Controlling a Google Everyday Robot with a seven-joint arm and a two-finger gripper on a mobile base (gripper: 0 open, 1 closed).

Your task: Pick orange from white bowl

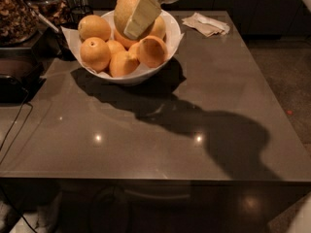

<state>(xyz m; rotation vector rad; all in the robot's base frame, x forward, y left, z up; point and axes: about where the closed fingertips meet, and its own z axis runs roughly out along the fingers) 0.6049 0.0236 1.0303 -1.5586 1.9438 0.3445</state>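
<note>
Gripper (139, 16) at white bowl (171, 35) 12 o'clock, jaws pinching pale orange (123, 6). Advise: lift vertically, firm grip, clear neighbouring oranges (95, 54).

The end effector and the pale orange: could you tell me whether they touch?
Touching: the camera view shows the end effector lying flat against the orange, no gap.

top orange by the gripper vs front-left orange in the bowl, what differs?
The orange is paler, yellower and larger; the front-left orange is deeper orange and smaller. The orange tops the pile with the gripper across it; the front-left orange sits low, untouched. Both are round, in the white bowl.
</note>
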